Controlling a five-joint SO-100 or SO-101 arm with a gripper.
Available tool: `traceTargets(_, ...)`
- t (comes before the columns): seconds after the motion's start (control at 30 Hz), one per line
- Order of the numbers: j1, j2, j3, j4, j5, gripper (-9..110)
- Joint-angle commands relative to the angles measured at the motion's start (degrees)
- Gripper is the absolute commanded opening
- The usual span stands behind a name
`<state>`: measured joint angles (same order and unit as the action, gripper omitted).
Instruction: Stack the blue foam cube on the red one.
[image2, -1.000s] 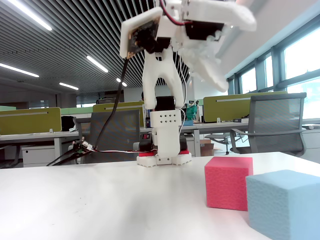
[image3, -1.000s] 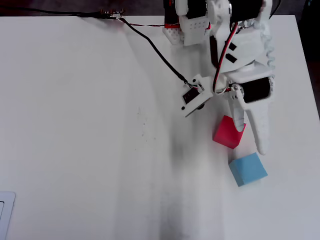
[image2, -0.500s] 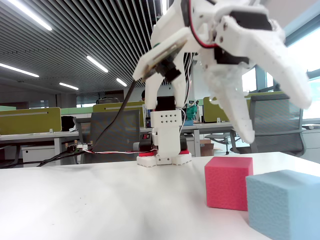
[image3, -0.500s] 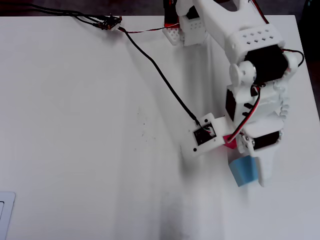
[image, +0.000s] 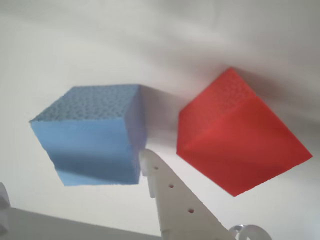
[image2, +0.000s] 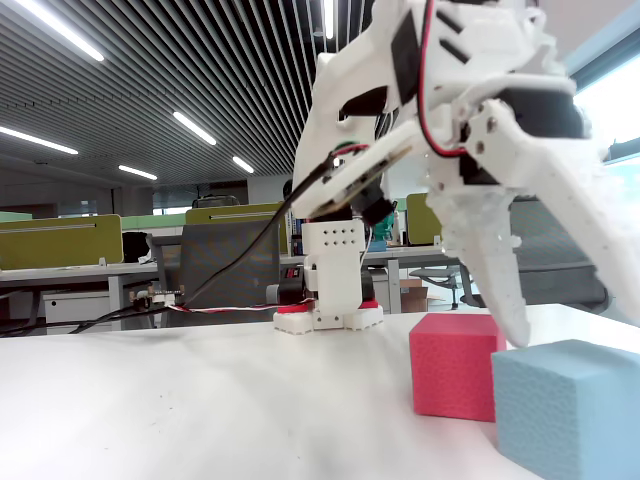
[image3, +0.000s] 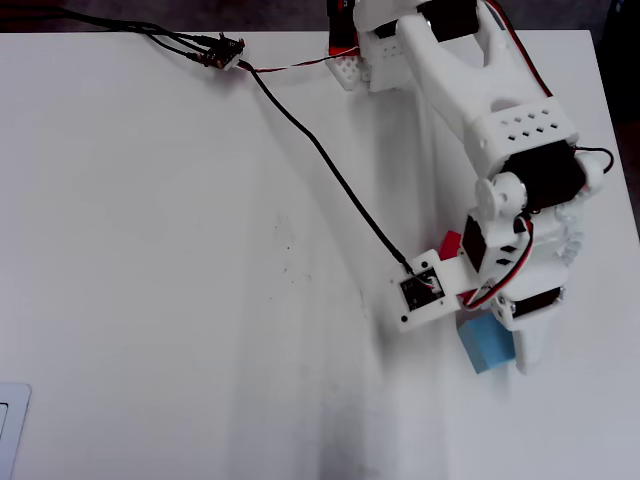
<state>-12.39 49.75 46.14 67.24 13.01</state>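
The blue foam cube sits on the white table at the front right, touching or nearly touching the red one behind it on its left. My gripper hangs open just above the blue cube, one finger pointing down between the two cubes. In the wrist view the blue cube is on the left and the red one on the right, with a white finger rising between them. From overhead the arm hides most of the red one; the blue cube shows beside the gripper.
The arm's base stands at the back of the table. A black cable runs across the table to the wrist camera board. The table's right edge lies close to the cubes. Office desks and chairs fill the background.
The arm has swung forward and down from near its base. The open gripper has come down over the blue cube. Neither cube has moved.
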Motion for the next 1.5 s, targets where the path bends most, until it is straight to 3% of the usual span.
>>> traceTargets(0.0,-0.7,0.18,-3.43,-0.88,0.44,33)
traceTargets(0.87,-0.18,-1.85,-6.33,-2.29,2.37,22)
traceTargets(1.2,0.44,13.1,-0.26,-0.44,3.69,21)
traceTargets(1.47,2.29,31.99,15.47,2.64,3.69,21)
